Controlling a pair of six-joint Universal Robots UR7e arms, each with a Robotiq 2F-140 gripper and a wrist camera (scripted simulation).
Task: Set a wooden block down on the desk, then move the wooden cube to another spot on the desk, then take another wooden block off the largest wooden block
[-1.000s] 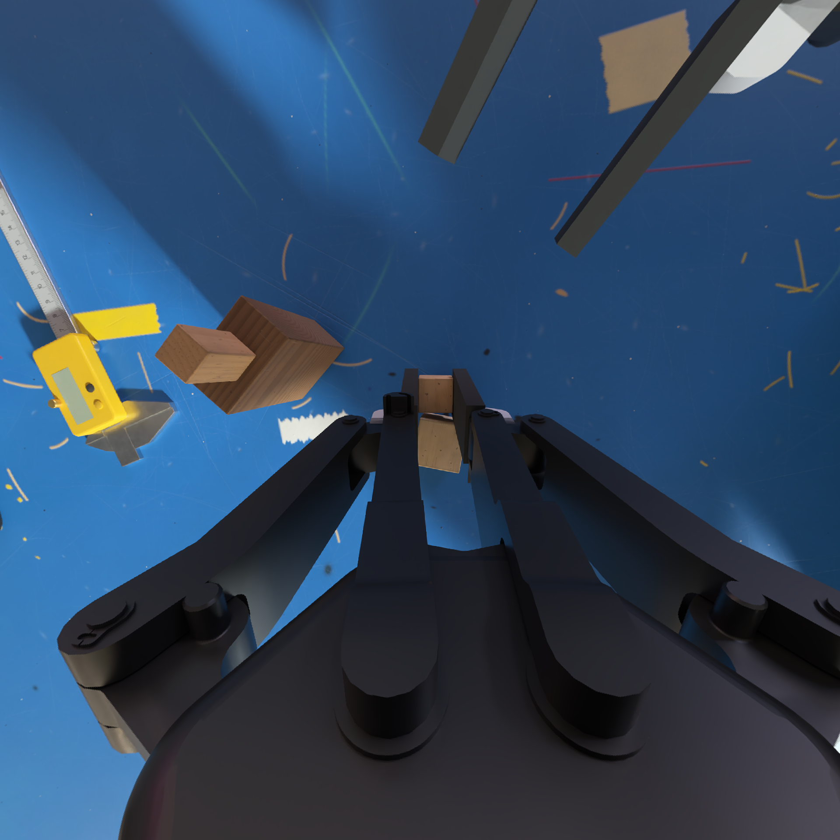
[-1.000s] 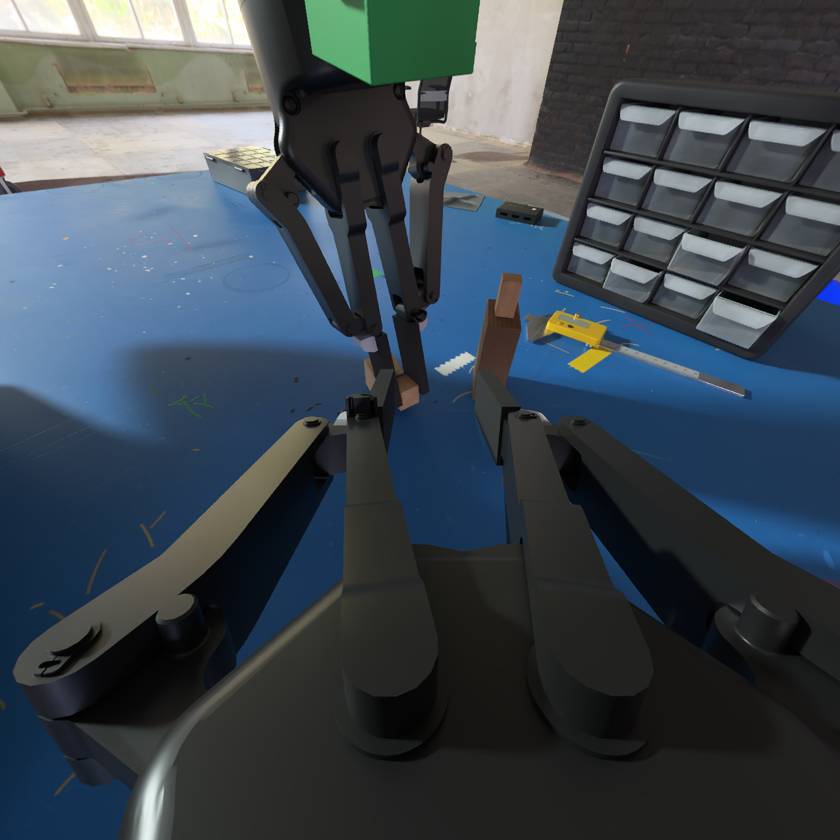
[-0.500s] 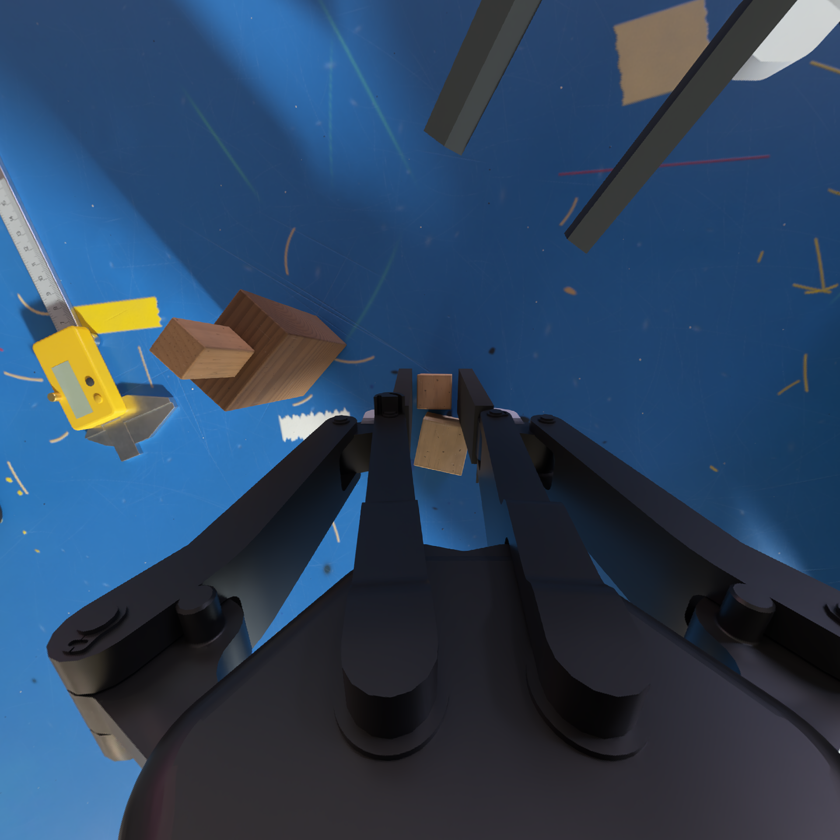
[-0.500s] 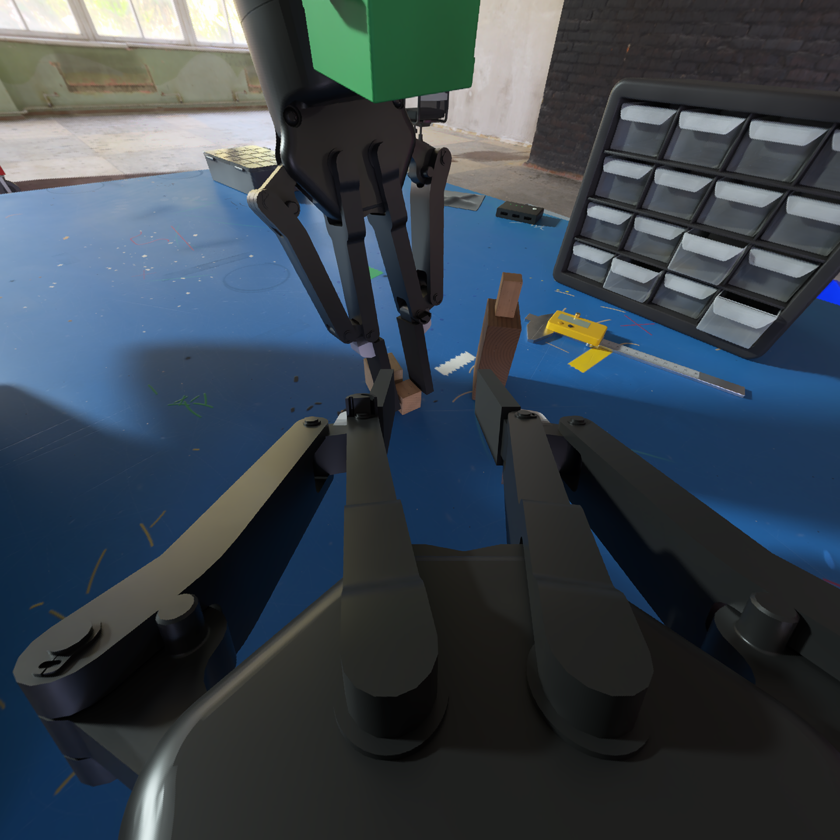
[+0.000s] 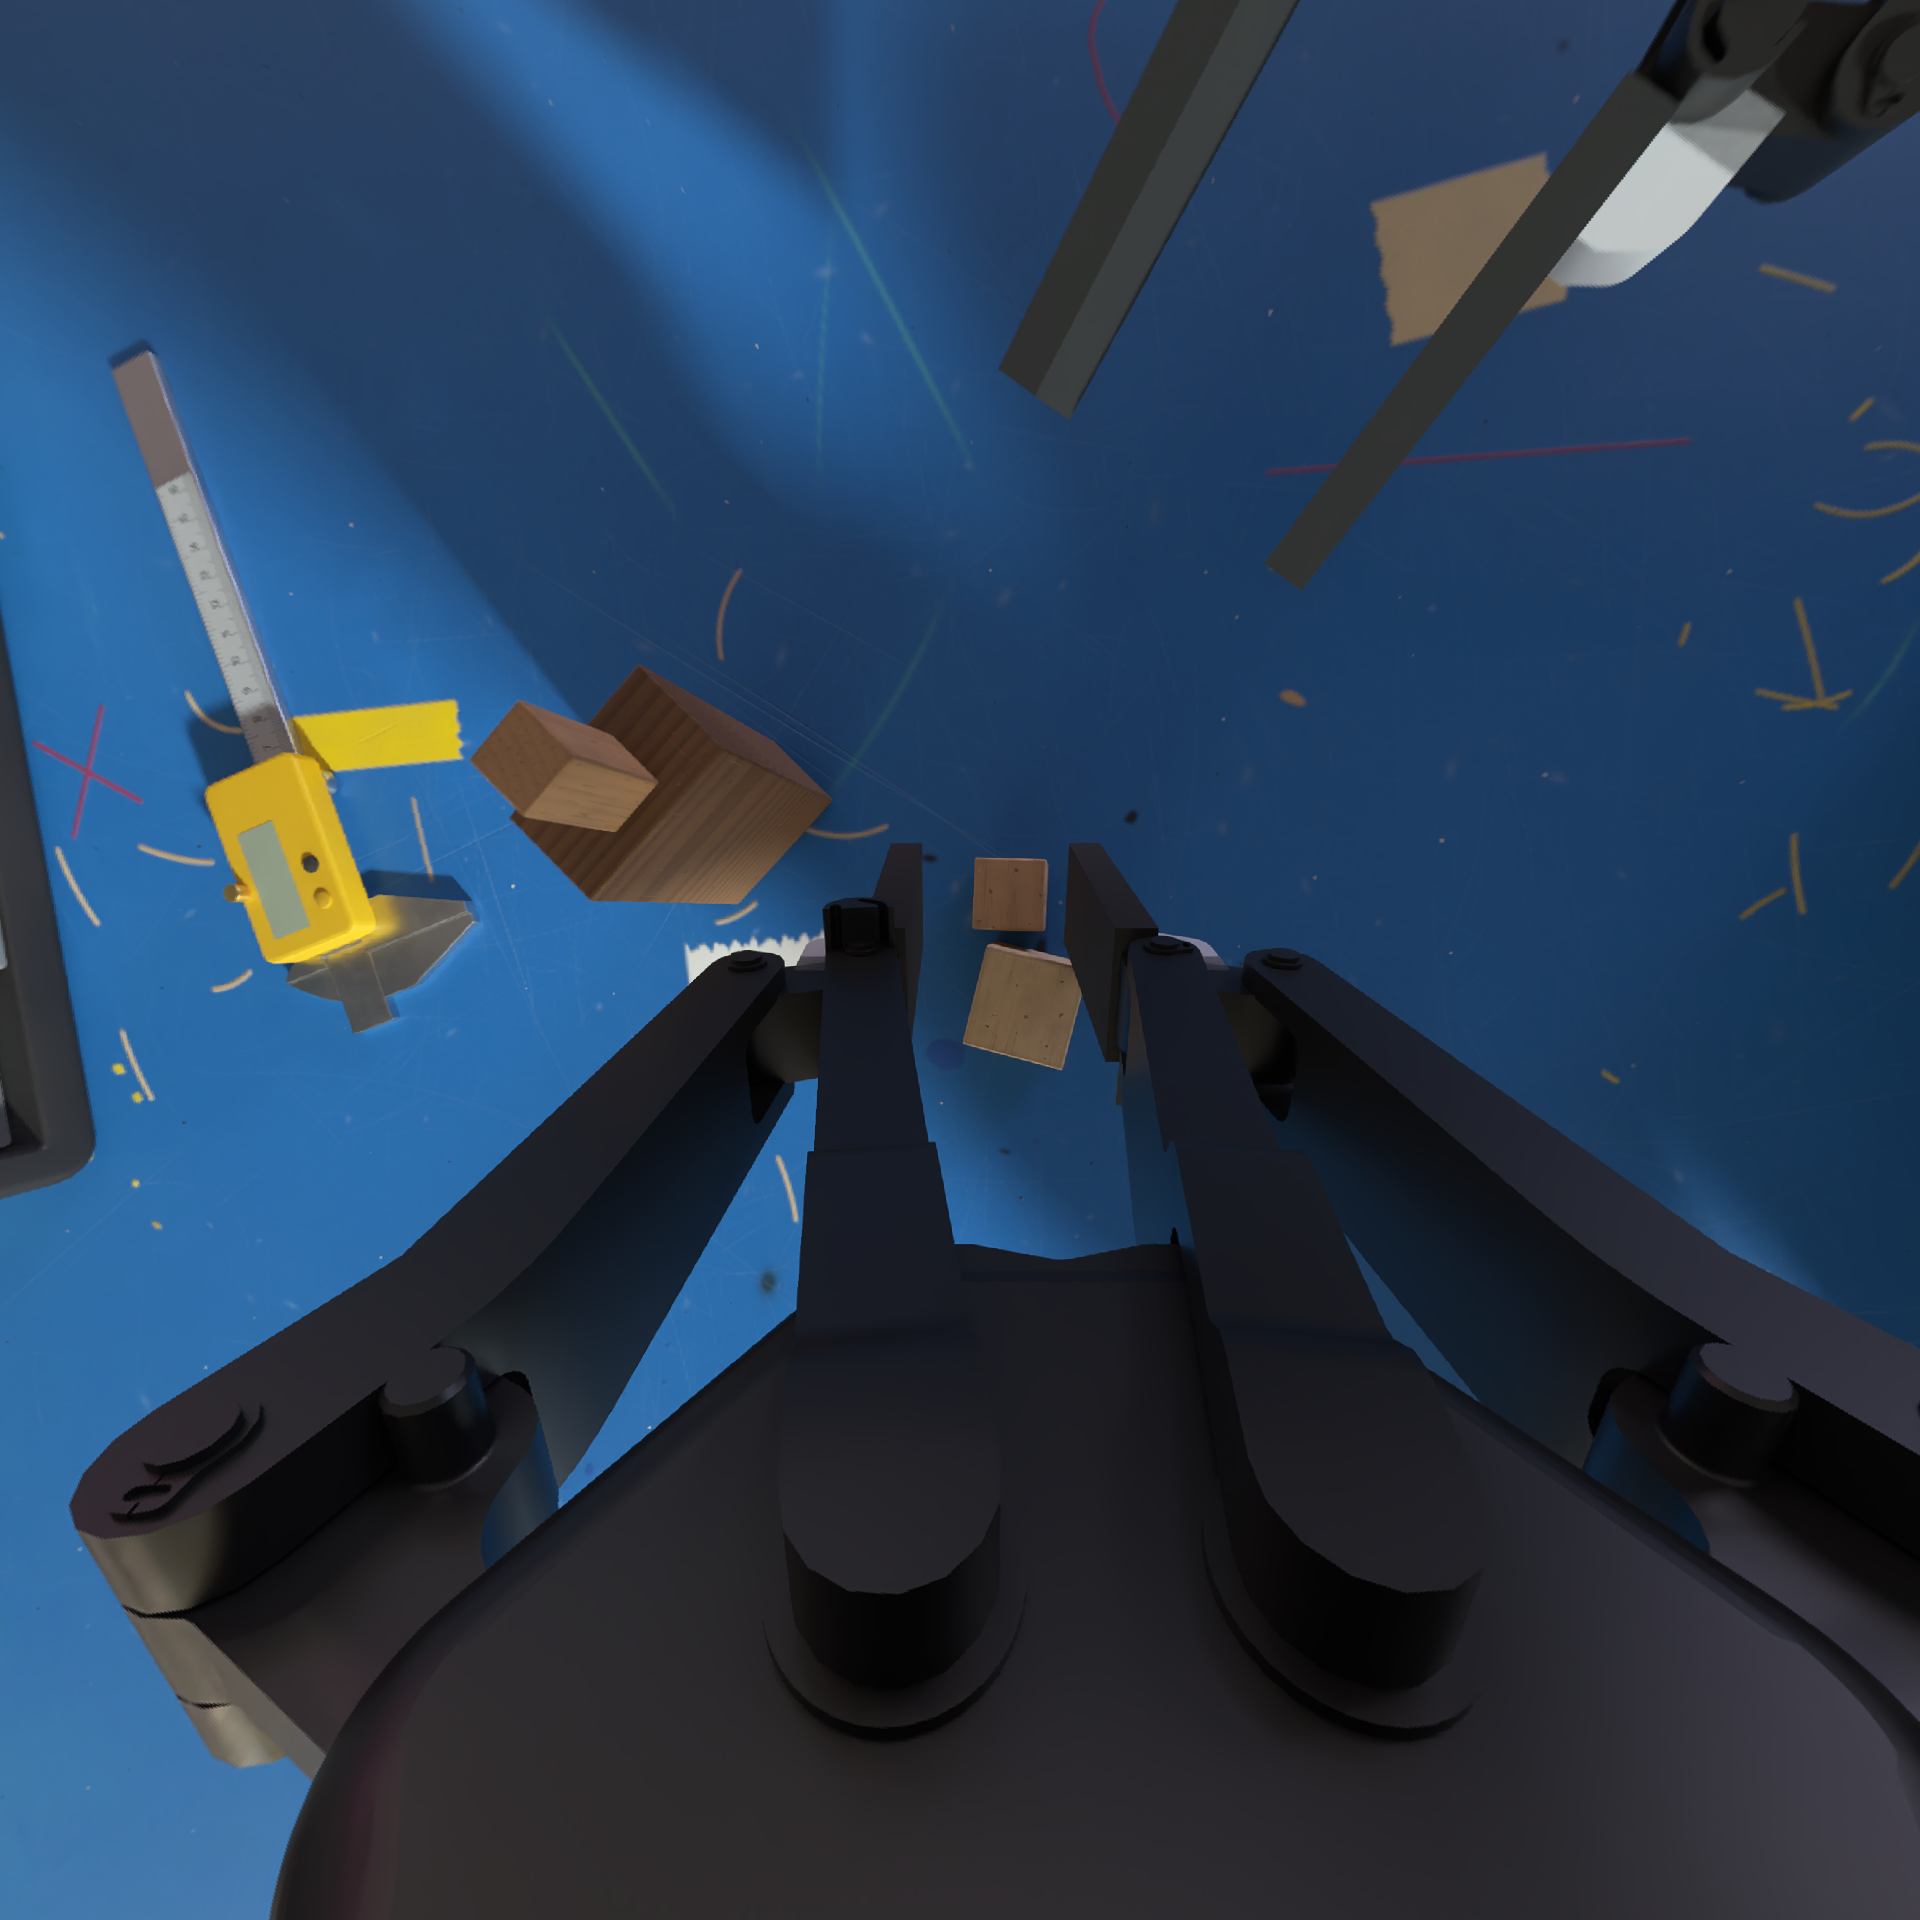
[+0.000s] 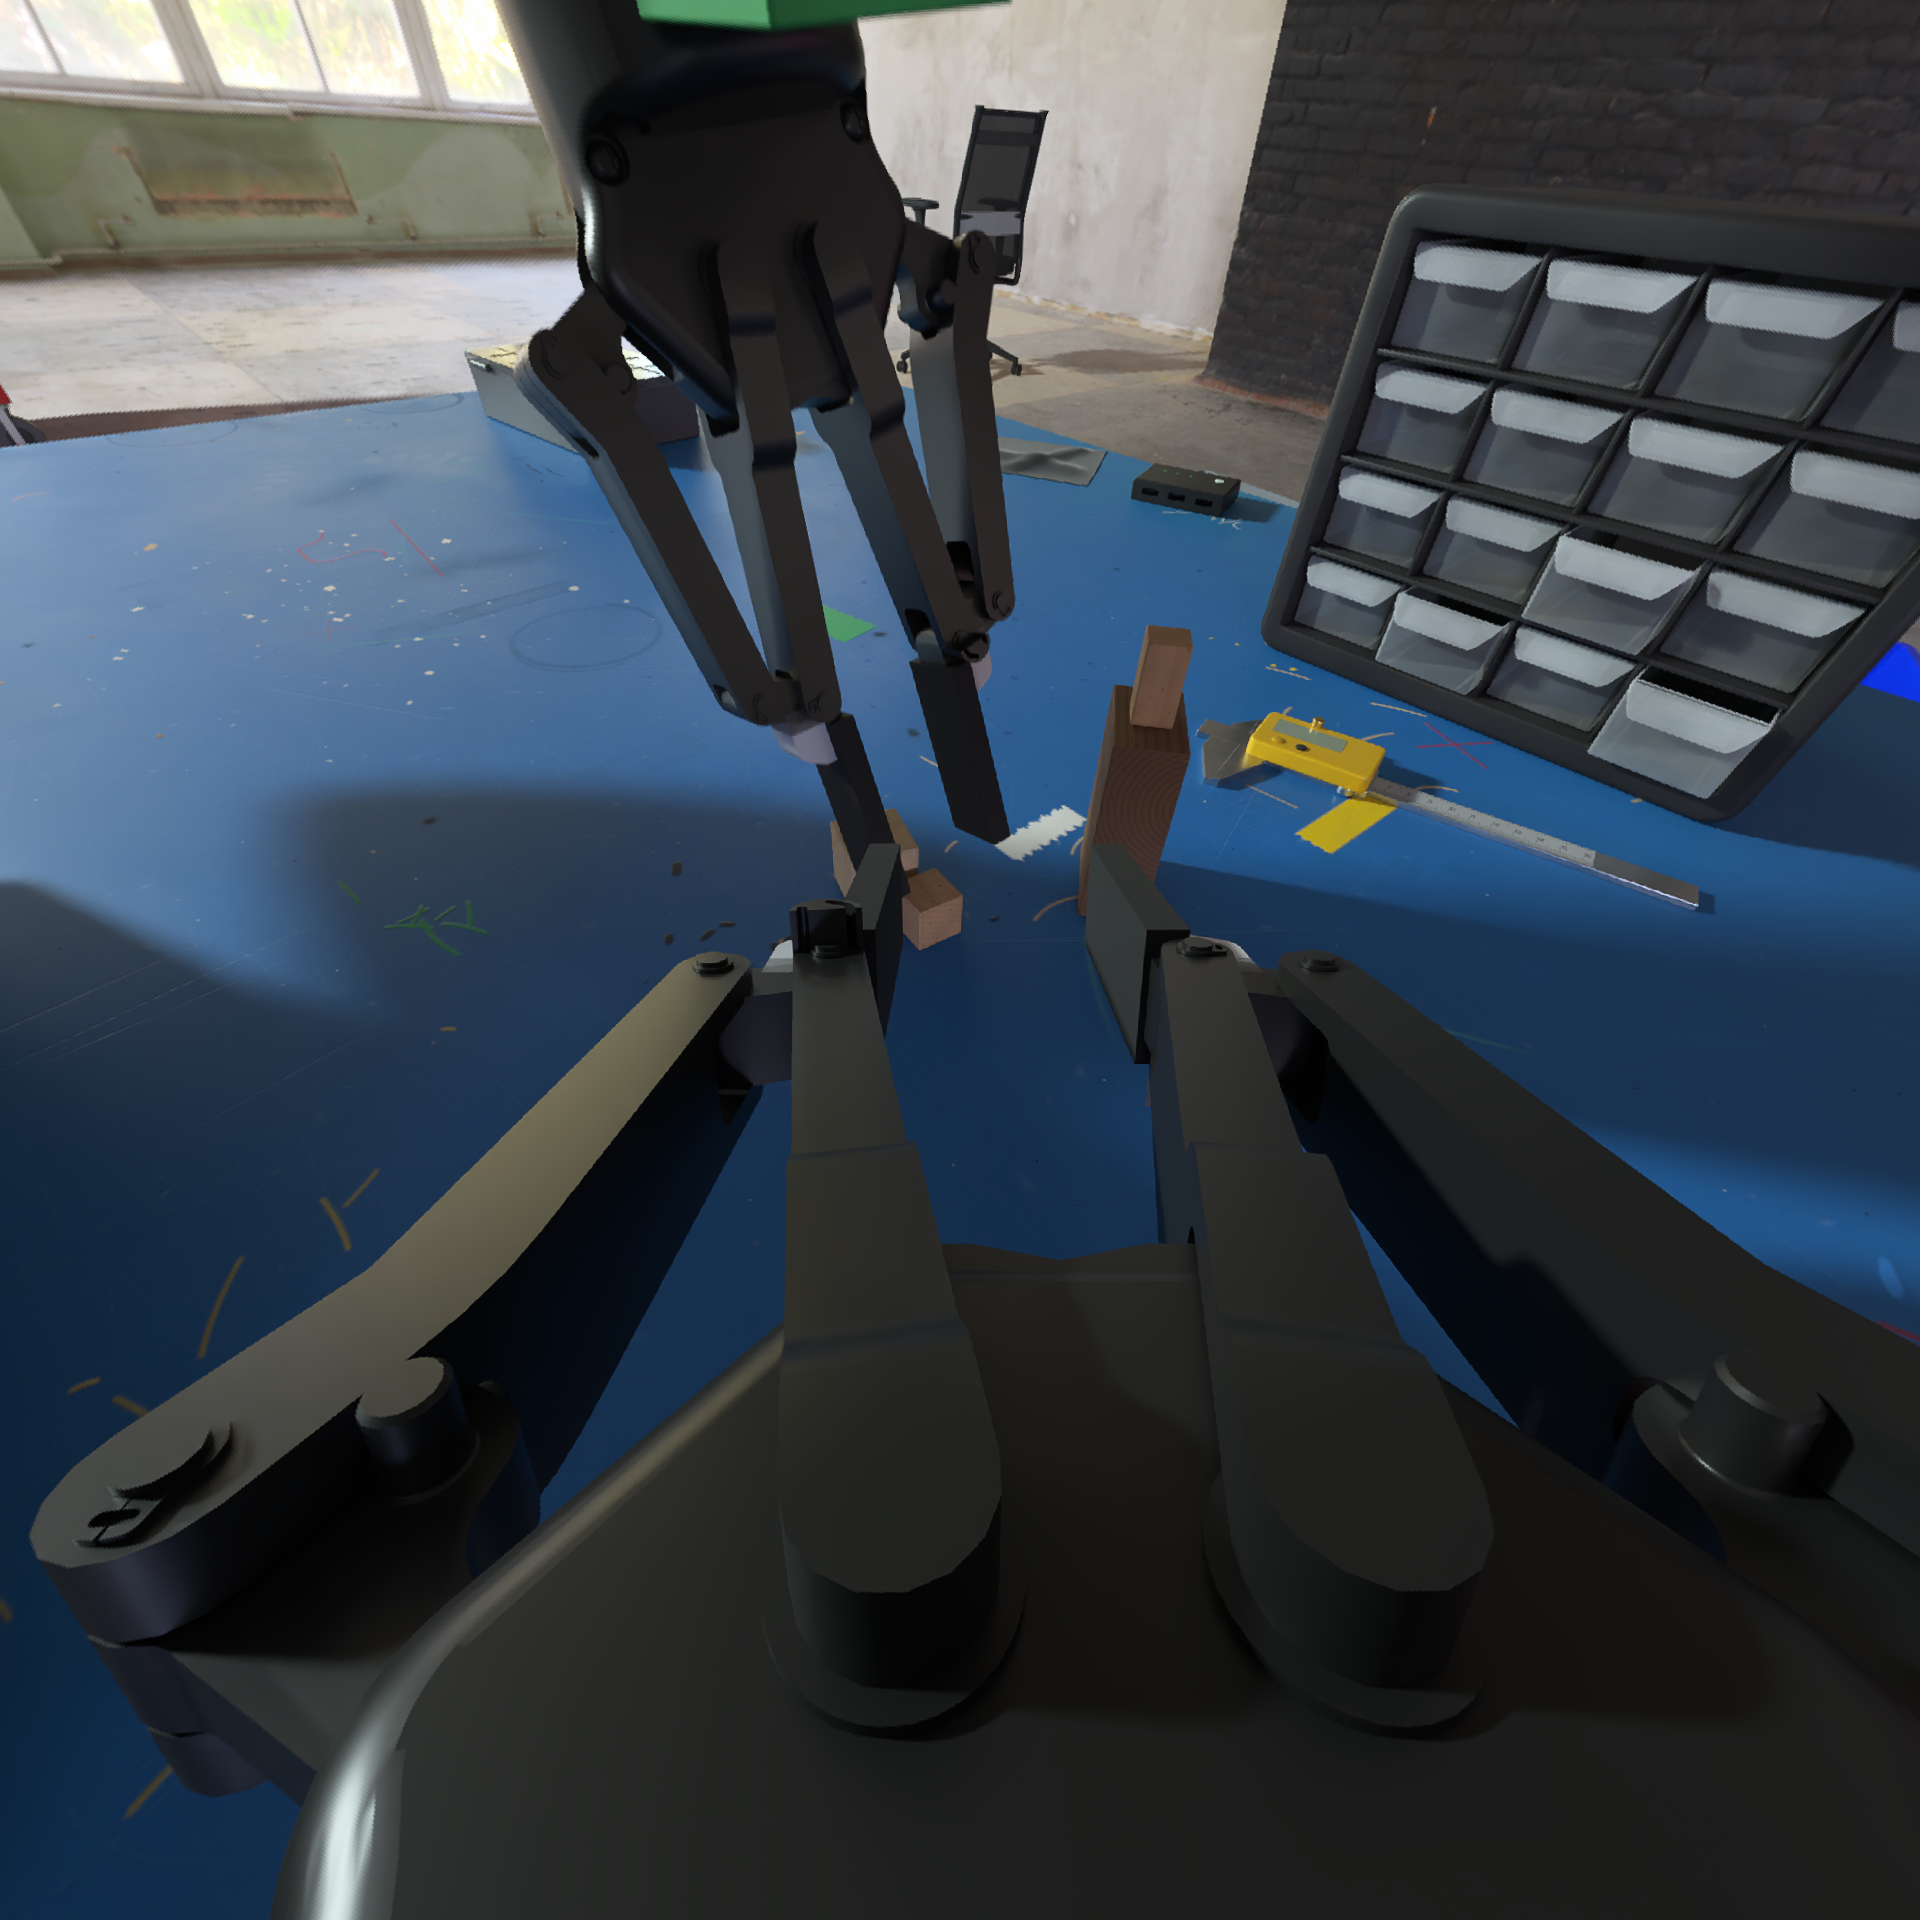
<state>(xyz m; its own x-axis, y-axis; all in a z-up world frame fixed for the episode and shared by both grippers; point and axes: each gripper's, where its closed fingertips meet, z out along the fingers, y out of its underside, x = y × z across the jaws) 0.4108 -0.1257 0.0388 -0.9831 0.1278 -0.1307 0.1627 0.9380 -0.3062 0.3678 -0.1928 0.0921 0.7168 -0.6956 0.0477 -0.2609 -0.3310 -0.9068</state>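
Note:
Two small light wooden blocks sit side by side on the blue desk (image 5: 1351, 935), one (image 5: 1010, 894) smaller in view than the other (image 5: 1023, 1006). My left gripper (image 5: 1000, 878) is open just above them, touching neither. In the right wrist view the left gripper (image 6: 920, 816) hangs over the two blocks (image 6: 930, 906), one partly hidden (image 6: 844, 844). The largest block, dark wood (image 5: 696, 821) (image 6: 1138, 790), stands to the side with a brown block (image 5: 566, 769) (image 6: 1162, 675) on top. My right gripper (image 6: 997, 894) is open and empty, low and close by.
A yellow caliper (image 5: 286, 873) (image 6: 1314, 748) and yellow tape (image 5: 379, 732) lie beyond the largest block. A black drawer organiser (image 6: 1621, 499) stands at the right. A white tape scrap (image 6: 1039, 831) lies between the blocks. The right gripper's fingers (image 5: 1143, 208) reach in overhead.
My left gripper has opened and risen, letting go of the small light block it held. The block now rests on the desk. The right gripper has stayed put.

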